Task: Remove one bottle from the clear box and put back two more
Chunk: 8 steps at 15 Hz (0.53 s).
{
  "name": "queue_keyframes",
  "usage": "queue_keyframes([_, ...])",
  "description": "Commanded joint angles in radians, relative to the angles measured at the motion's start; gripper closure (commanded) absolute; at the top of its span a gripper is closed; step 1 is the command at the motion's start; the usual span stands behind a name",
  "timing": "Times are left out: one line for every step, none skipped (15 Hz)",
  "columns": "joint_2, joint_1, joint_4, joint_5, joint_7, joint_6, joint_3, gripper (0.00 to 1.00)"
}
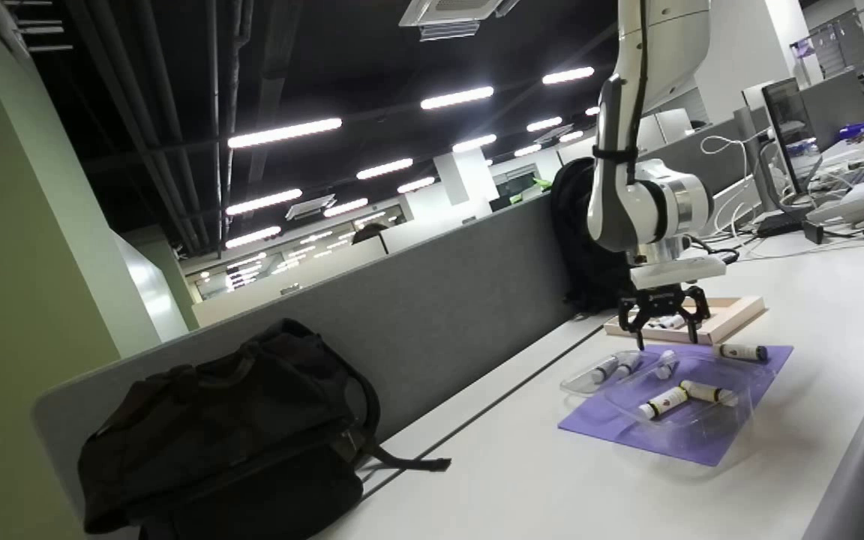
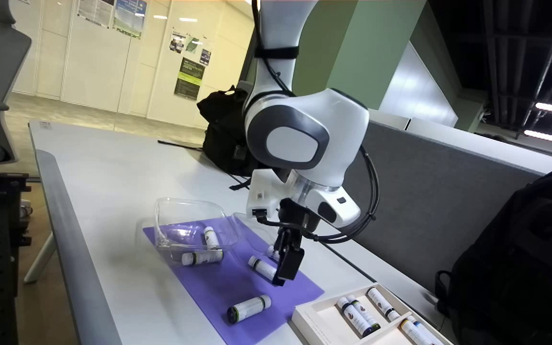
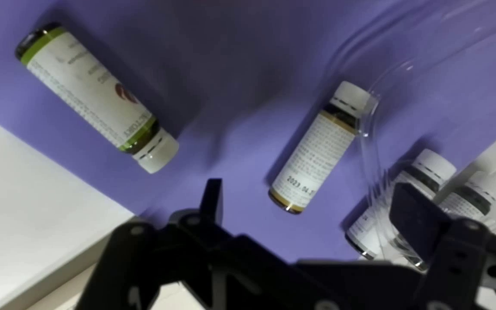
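The clear box (image 1: 748,411) sits on the purple mat, with two white-capped bottles, one bottle (image 2: 211,237) and another bottle (image 2: 202,257), showing within its outline. Beside it lies a shallower clear piece (image 1: 568,386); two bottles (image 3: 435,168) overlap it in the wrist view, whether in or under it I cannot tell. Another bottle (image 3: 312,159) lies on the mat with its cap at that piece's edge. A green-banded bottle (image 3: 88,90) rests apart on the mat. My gripper (image 3: 312,211) stands open above the mat's tray-side part, nothing held, its fingers (image 3: 212,200) wide apart.
Close to the mat is a pale wooden tray (image 2: 312,328) holding several bottles in compartments. A grey partition (image 1: 469,292) runs along the table's back. Two black backpacks are around, including a backpack (image 1: 237,427) on the table. Cables and a monitor (image 1: 788,135) stand farther along.
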<state>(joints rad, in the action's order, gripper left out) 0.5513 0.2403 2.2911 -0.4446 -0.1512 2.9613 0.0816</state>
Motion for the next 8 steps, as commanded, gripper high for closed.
queue_keyframes([0.002,0.023,-0.004,-0.016,0.001,0.005,0.021,0.0])
queue_keyframes([0.003,0.042,-0.003,-0.04,0.001,0.018,0.041,0.0])
queue_keyframes([-0.001,0.068,0.001,-0.067,0.006,0.032,0.065,0.0])
queue_keyframes([-0.003,0.103,0.003,-0.113,0.018,0.052,0.102,0.0])
queue_keyframes([-0.008,0.156,0.003,-0.167,0.032,0.059,0.155,0.0])
queue_keyframes([-0.006,0.201,0.001,-0.221,0.04,0.074,0.201,0.0])
queue_keyframes([-0.004,0.23,-0.001,-0.259,0.044,0.074,0.228,0.0])
queue_keyframes([0.006,0.246,-0.003,-0.287,0.042,0.087,0.242,0.0])
